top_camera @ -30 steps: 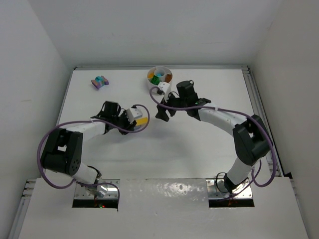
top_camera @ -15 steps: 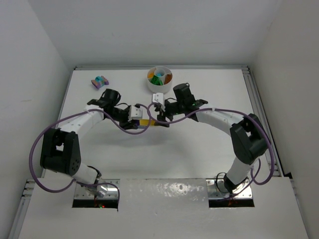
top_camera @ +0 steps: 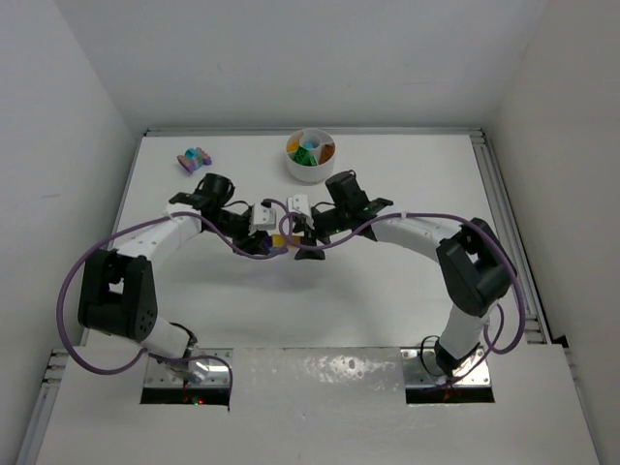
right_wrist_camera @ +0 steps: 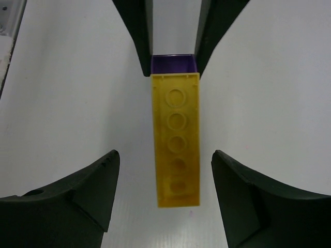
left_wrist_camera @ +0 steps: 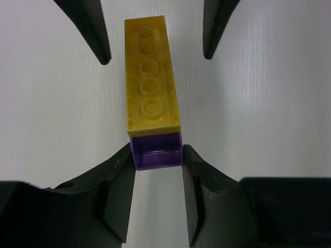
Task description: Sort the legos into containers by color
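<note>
Above the bench [top_camera: 417, 179], left pincer [left_wrist_camera: 156, 155] pinched the purple brick [left_wrist_camera: 156, 154] of a joined pair; right pincer [right_wrist_camera: 164, 157], spread, had swung over from the dish [top_camera: 308, 172] to straddle the yellow brick [right_wrist_camera: 176, 139]. Separation likely next.

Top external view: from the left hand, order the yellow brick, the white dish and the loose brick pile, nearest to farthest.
1. The yellow brick, right at the left hand, joined to the purple brick it grips.
2. The white dish, beyond the hand, slightly right.
3. The loose brick pile, in the far-left corner.
</note>
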`<control>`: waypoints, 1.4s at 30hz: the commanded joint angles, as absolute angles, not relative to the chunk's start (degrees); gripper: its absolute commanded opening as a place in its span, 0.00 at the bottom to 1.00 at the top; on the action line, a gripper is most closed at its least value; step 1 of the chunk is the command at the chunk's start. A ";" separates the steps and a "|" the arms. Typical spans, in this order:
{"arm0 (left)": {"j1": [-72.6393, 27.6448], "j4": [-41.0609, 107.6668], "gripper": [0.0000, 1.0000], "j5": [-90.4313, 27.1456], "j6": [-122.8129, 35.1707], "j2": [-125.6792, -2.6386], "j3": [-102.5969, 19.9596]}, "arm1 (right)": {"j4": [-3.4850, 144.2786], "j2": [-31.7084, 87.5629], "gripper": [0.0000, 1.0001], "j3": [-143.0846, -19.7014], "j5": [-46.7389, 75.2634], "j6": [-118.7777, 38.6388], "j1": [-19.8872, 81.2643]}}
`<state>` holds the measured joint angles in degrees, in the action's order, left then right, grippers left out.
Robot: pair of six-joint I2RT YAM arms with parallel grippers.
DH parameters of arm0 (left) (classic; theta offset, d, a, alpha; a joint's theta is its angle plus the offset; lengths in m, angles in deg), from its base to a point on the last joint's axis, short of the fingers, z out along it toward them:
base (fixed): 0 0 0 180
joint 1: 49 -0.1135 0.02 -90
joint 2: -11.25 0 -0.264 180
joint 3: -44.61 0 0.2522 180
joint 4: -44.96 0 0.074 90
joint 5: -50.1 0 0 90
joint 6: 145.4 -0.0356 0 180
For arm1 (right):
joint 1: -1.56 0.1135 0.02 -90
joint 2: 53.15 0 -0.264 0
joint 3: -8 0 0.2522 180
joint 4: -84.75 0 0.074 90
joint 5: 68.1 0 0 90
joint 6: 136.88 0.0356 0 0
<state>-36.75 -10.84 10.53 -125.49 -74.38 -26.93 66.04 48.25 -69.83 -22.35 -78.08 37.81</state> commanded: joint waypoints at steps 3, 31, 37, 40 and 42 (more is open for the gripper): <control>-37.31 -8.26 0.00 13.27 -123.34 -74.45 -29.00 | 66.51 49.24 0.63 -72.03 -25.21 -77.30 39.00; -37.31 2.11 0.00 6.24 -104.27 -73.04 -26.72 | 101.22 43.62 0.00 -56.56 -15.72 -41.17 30.48; -37.66 4.74 0.00 2.91 -97.09 -73.74 -28.12 | 105.26 43.09 0.00 -56.12 -13.35 -35.91 27.24; -38.27 7.11 0.00 0.36 -92.76 -73.66 -28.83 | 109.04 42.65 0.00 -56.03 -12.12 -31.25 24.60; -38.97 9.30 0.00 -0.88 -90.39 -73.74 -29.18 | 111.41 42.82 0.00 -57.25 -11.23 -26.60 22.75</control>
<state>-37.58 3.87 1.39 -96.37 -74.36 -26.84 103.24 45.43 -56.02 -12.95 -34.02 25.22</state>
